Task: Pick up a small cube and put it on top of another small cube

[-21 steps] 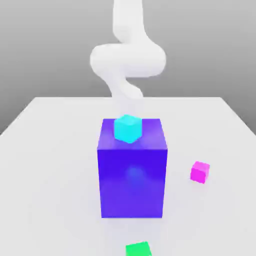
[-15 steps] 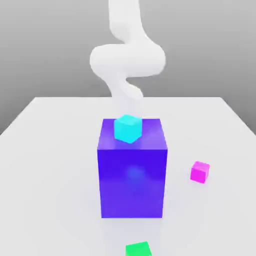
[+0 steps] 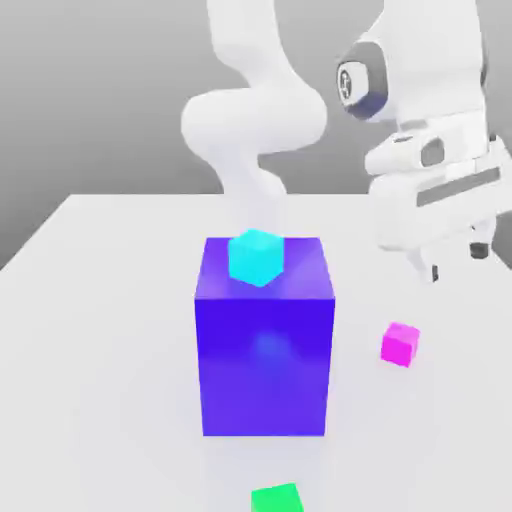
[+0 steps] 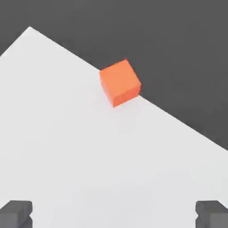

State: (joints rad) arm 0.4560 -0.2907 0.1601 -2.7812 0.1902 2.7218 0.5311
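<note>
Newly arrived above the table (image 3: 120,300), pincer (image 4: 114,213) gapes wide, empty.

Soft, even, bright light falls on the white table (image 3: 110,300), shadows beneath the blocks are faint, the big blue block (image 3: 265,350) carries a dim glossy sheen on its front, and edges look slightly soft throughout.

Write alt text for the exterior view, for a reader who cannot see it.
A white robot arm's end effector hangs open above a small magenta-pink cube on a white table. In the exterior view's middle, a cyan cube sits on a big blue-violet block; a green cube lies nearest the camera.
</note>
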